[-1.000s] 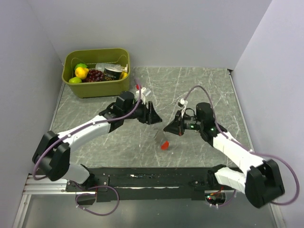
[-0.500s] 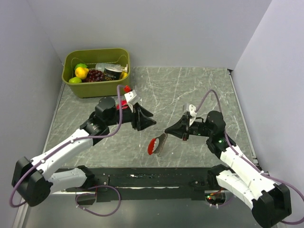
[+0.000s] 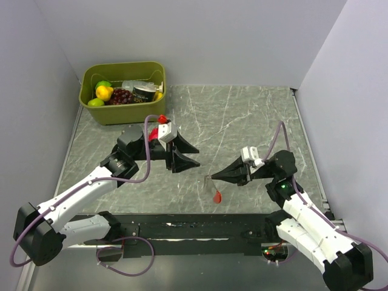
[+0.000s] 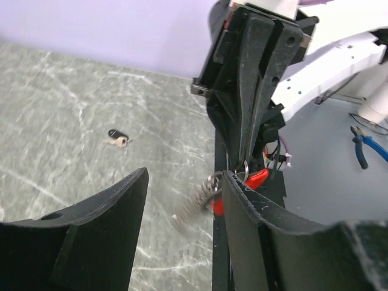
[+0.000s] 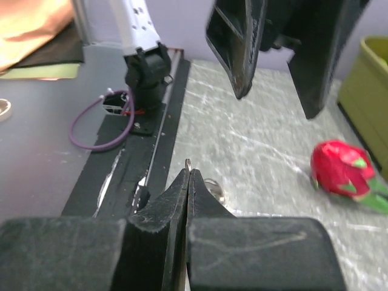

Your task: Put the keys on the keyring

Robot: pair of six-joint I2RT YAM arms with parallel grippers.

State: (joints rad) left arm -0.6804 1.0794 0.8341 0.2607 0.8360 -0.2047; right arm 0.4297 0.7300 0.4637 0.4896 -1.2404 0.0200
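Keyring (image 3: 216,195) hanging above the table's (image 3: 242,115) near edge, its ring pinched by the clenched right gripper (image 3: 213,177); left gripper (image 3: 189,155) spread, empty. Two keys lie loose on the table; apparently one threaded already.
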